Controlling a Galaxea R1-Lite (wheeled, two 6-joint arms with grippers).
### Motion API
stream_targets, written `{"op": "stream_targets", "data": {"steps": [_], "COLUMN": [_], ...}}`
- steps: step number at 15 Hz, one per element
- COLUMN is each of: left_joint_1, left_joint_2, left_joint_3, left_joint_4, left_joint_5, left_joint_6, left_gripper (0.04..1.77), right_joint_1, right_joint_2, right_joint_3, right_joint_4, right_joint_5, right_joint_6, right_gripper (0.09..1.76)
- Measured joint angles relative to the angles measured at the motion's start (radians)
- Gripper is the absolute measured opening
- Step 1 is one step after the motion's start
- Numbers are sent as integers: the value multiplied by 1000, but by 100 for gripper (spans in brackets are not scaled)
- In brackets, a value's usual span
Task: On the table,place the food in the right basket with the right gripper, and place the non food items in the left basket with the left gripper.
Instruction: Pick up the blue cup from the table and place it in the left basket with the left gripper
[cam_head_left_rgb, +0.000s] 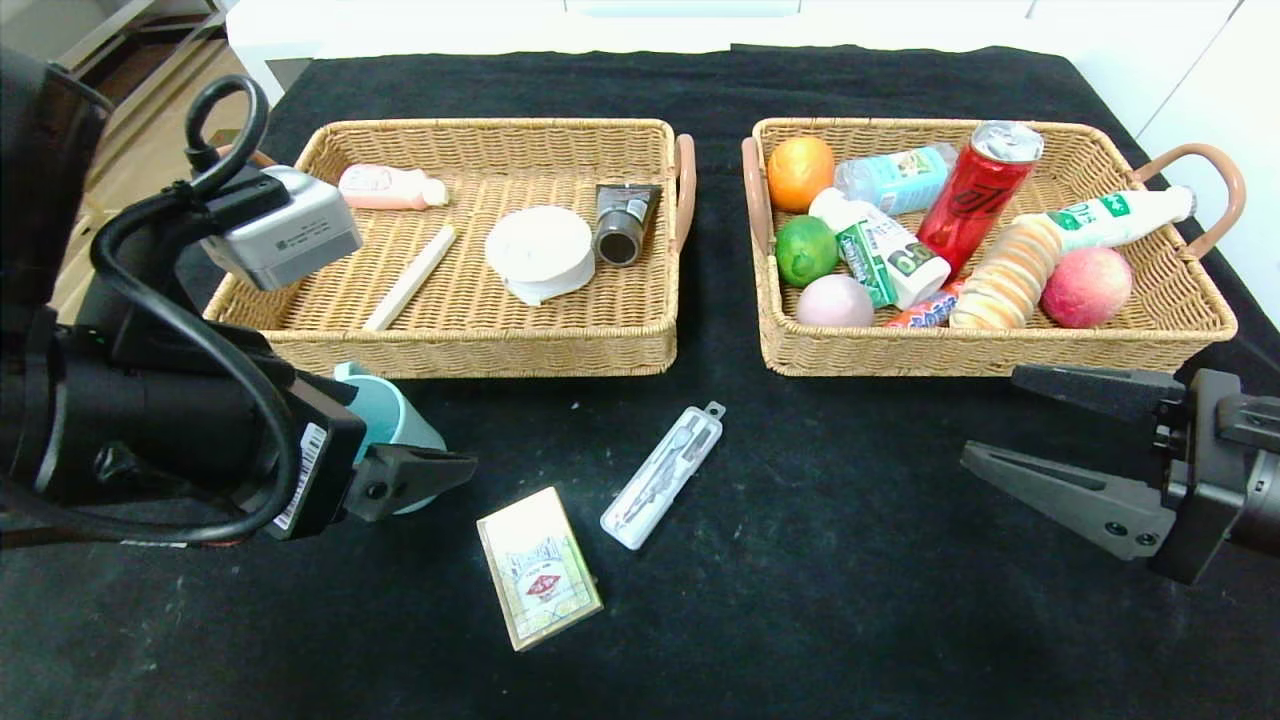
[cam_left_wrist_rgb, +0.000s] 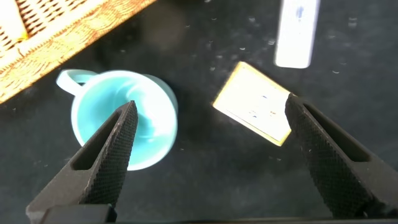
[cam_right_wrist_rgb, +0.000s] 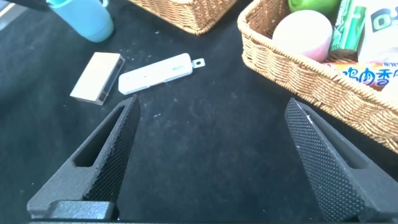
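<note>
A teal cup (cam_head_left_rgb: 395, 415) stands on the black table just before the left basket (cam_head_left_rgb: 470, 345). A cream card box (cam_head_left_rgb: 538, 568) and a clear white case (cam_head_left_rgb: 662, 475) lie in the middle front. My left gripper (cam_head_left_rgb: 420, 455) is open and empty, well above the table, with one finger over the cup (cam_left_wrist_rgb: 155, 118) and the other by the box (cam_left_wrist_rgb: 255, 102). My right gripper (cam_head_left_rgb: 990, 415) is open and empty before the right basket (cam_head_left_rgb: 1000, 350), which holds fruit, bottles, a red can and snacks.
The left basket holds a pink bottle (cam_head_left_rgb: 390, 187), a white stick (cam_head_left_rgb: 410, 277), a white roll (cam_head_left_rgb: 540, 250) and a grey tube (cam_head_left_rgb: 622, 222). The right wrist view shows the case (cam_right_wrist_rgb: 155, 73), box (cam_right_wrist_rgb: 96, 76) and cup (cam_right_wrist_rgb: 84, 15) beyond bare cloth.
</note>
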Motion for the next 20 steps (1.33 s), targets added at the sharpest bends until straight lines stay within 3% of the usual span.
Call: {"op": "stream_targets", "data": {"steps": [6,20], "left_joint_1": [44,90], "left_joint_2": [86,149], "left_joint_3": [-53,20], "left_joint_4": [37,0], "left_joint_5": [17,13], "left_joint_6": [-3,-20], "left_gripper": [172,172], "right_joint_1": [-32,-43], "right_joint_2": [11,36], "right_joint_3": [-2,0], "right_joint_4": [0,-1], "right_joint_5": [16,16], "right_joint_6": [1,-1], "right_gripper": [170,170]}}
